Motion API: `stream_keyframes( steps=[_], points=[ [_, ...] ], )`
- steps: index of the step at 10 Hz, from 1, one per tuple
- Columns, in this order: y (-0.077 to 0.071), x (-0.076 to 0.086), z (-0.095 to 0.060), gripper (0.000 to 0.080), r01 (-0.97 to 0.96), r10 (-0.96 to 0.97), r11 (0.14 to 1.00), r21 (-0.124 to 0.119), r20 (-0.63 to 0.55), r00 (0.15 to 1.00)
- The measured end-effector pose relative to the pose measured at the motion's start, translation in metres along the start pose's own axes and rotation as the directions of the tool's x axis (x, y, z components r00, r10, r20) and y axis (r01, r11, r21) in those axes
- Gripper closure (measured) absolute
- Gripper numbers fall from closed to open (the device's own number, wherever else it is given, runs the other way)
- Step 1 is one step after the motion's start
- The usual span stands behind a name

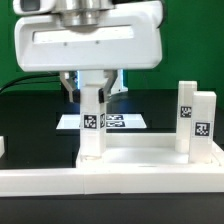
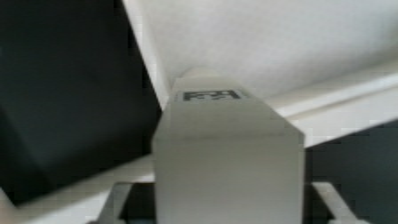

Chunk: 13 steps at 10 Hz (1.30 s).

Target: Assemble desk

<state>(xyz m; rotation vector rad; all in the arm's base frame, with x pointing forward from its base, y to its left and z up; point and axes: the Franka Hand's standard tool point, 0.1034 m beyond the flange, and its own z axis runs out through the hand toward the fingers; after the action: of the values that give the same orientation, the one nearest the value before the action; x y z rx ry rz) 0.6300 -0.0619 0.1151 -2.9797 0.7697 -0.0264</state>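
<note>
While the large white gripper (image 1: 93,82) hangs over the middle of the scene, its fingers are clenched on the upper part of a short square white plastic leg (image 1: 92,125) bearing a black-and-white square tag, which stands upright with its foot at the wide rectangular rimmed white panel (image 1: 130,165) lying on the black tabletop (image 1: 30,120). From the wrist view the same leg (image 2: 217,150) fills the frame between the fingers, tag facing up the picture, and the panel's pale surface (image 2: 267,50) runs behind it. Two more tagged white legs (image 1: 195,120) stand upright at the panel's corner on the exterior view's right, seemingly already seated. Behind, the marker board (image 1: 120,122) lies flat on the tabletop. The step in hand looks like fitting this leg into a socket near the panel's corner on the exterior view's left; whether it is already seated cannot be told. The next move probably calls for keeping the leg vertical, centring it over the socket and pressing or twisting it home without tilting, since a skewed leg could jam or shift the panel.
</note>
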Motion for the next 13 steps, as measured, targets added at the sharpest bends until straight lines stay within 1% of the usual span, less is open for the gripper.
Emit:
stream_keyframes(
  steps=[1, 2, 3, 4, 5, 6, 7, 8, 9, 10, 11, 12, 13],
  points=[
    [0.0, 0.002, 0.0, 0.0508, -0.067, 0.067, 0.998, -0.001, 0.0, 0.998],
    [-0.001, 0.002, 0.001, 0.0508, -0.24, 0.24, 0.971, -0.003, 0.004, 0.971],
    [-0.002, 0.001, 0.001, 0.0508, -0.382, 0.382, 0.924, 0.004, 0.014, 0.924],
    [-0.003, 0.002, 0.001, 0.0508, -0.53, 0.529, 0.848, 0.021, 0.029, 0.848],
    [-0.003, 0.002, 0.002, 0.0508, -0.663, 0.662, 0.747, 0.035, 0.05, 0.748],
    [-0.002, 0.003, 0.002, 0.0508, -0.758, 0.756, 0.651, 0.039, 0.063, 0.652],
    [-0.001, 0.004, 0.002, 0.0508, -0.799, 0.797, 0.6, 0.039, 0.059, 0.601],
    [-0.004, 0.003, 0.003, 0.0432, -0.836, 0.834, 0.548, 0.034, 0.061, 0.549],
    [-0.004, 0.003, 0.003, 0.0432, -0.837, 0.835, 0.546, 0.034, 0.062, 0.547],
    [-0.004, 0.003, 0.003, 0.0247, -0.835, 0.832, 0.55, 0.034, 0.061, 0.551],
    [-0.004, 0.003, 0.003, 0.0247, -0.815, 0.813, 0.579, 0.039, 0.057, 0.58],
    [-0.008, 0.003, 0.001, 0.017, -0.719, 0.718, 0.692, 0.06, 0.042, 0.695],
    [-0.012, 0.0, 0.003, 0.0156, -0.662, 0.662, 0.747, 0.057, 0.031, 0.749]
  ],
)
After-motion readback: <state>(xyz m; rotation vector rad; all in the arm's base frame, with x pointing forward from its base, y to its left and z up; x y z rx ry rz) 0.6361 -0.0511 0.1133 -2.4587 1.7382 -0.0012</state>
